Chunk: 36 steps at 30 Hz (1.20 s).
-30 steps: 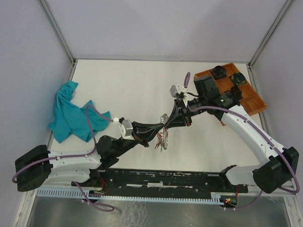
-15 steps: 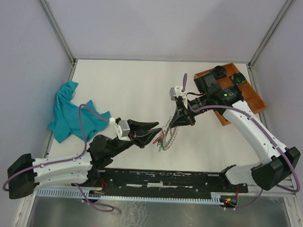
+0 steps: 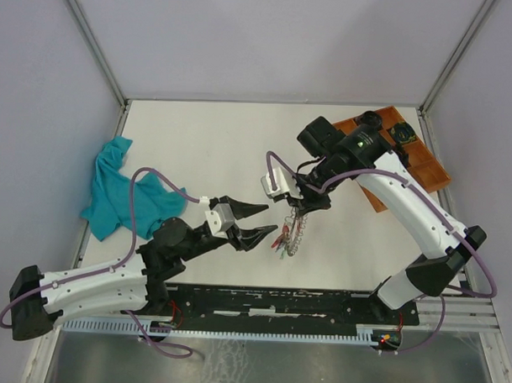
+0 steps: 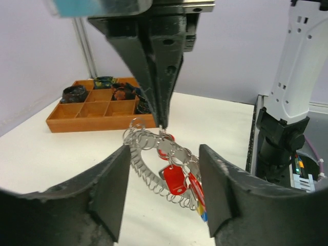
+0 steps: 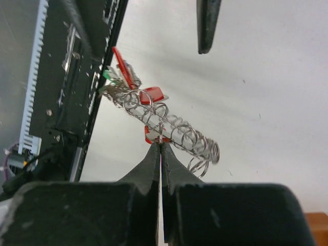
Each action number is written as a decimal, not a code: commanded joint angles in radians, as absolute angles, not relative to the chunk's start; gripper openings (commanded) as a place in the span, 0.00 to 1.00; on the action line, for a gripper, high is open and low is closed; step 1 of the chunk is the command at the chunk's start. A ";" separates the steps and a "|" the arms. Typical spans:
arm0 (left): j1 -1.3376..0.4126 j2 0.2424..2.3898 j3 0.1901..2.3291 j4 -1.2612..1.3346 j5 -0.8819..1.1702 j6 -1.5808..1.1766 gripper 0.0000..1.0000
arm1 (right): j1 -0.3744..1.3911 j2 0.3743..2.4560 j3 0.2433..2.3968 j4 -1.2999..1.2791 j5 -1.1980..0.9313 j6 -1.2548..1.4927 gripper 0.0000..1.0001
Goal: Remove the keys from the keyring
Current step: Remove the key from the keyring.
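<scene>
Right gripper (image 3: 301, 203): jaws pressed together on one loop at the top of the keyring (image 3: 294, 235). This seems meant to hold the ring off the table (image 3: 216, 140) so its load dangles within reach.
Keyring position: it hangs tilted from that pinch between the two arms, and appears to be clear of the tabletop.
Keys (image 4: 174, 179): threaded on the wire and bunched at the low end, with red tags foremost and green, yellow and blue showing beneath.
Left gripper (image 3: 259, 223): jaws wide apart and holding nothing. It sits level with the ring, and in the left wrist view the ring hangs between its fingers, probably lined up to close on a tag.
Likely step: grab one key and work it along the coil.
Risk: the ring may swing or twist in so narrow a pinch.
Orange tray (image 3: 425, 168), teal cloth (image 3: 121, 191): well apart from the action.
</scene>
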State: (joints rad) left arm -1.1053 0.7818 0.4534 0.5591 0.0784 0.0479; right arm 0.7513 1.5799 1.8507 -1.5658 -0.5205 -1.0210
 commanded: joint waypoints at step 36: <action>-1.014 1.190 0.458 1.080 0.206 -0.084 0.37 | 0.848 1.656 2.000 -1.761 -0.347 -1.052 0.01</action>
State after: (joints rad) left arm -1.0222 1.1751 0.4114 1.0458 0.1493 -0.0483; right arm 0.8425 1.6752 1.9488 -1.6032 -0.3145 -1.0454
